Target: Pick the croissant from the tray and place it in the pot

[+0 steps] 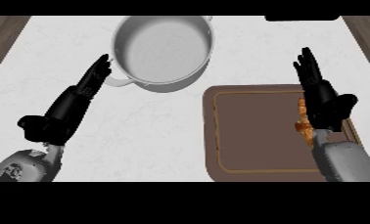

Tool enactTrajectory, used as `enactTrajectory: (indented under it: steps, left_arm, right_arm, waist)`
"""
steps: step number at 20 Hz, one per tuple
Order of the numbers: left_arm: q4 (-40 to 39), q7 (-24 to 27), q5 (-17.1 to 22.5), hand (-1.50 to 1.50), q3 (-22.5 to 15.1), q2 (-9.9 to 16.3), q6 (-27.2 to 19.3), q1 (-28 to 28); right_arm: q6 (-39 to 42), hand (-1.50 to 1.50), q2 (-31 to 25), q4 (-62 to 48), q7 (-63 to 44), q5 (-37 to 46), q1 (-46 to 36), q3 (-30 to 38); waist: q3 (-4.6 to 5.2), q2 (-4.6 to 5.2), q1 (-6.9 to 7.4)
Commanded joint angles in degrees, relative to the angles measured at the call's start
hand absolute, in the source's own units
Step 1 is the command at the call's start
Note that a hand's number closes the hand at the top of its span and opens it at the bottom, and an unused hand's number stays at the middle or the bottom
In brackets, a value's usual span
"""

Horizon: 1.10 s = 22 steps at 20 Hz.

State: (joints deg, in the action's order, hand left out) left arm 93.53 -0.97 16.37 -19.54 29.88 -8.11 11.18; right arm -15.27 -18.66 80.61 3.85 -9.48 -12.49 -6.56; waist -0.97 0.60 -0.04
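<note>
While the orange-brown croissant (305,124) lies at the right edge of the brown rectangular tray (253,135), the right hand (321,98) hovers over it, fingers straight; the left hand (76,100), likewise open, points at the grey metal pot (162,52).

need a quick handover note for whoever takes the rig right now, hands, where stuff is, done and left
Left hand: open, fingers straight, tips beside the pot's near-left handle; holds nothing.
Right hand: open, fingers straight, over the tray's right side; holds nothing.
Croissant: lies on the tray by its right edge, mostly hidden under the right hand and forearm.
Tray: brown, front right of the counter.
Pot: nothing in it, back of the counter, left of the tray.
Done: nothing yet; the croissant is not picked.
Left: close the right hand on the croissant, lift it, carry it left to the pot and release it inside.
</note>
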Motion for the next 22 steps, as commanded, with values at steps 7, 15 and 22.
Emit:
enactTrajectory:
  steps: [7,15,22]
  left_arm:
    - [-2.46,-5.89,7.81,0.00,-0.21,-6.62,0.18,-4.74]
    - [1.51,-9.95,10.63,0.00,-1.32,-8.33,0.92,-8.60]
    - [0.79,-9.52,11.20,0.00,0.33,-8.27,2.39,-10.32]
  right_arm:
    - [-2.80,-1.50,-24.10,-11.93,-2.86,16.16,8.80,7.18]
    - [-5.45,-1.50,-23.87,-7.22,-19.94,28.11,8.83,-2.69]
    - [8.50,-1.50,-30.75,17.97,-46.65,28.25,7.60,-4.96]
  waist:
    - [2.48,2.36,-2.82]
    - [1.13,-0.84,0.06]
    - [1.22,-1.16,-0.72]
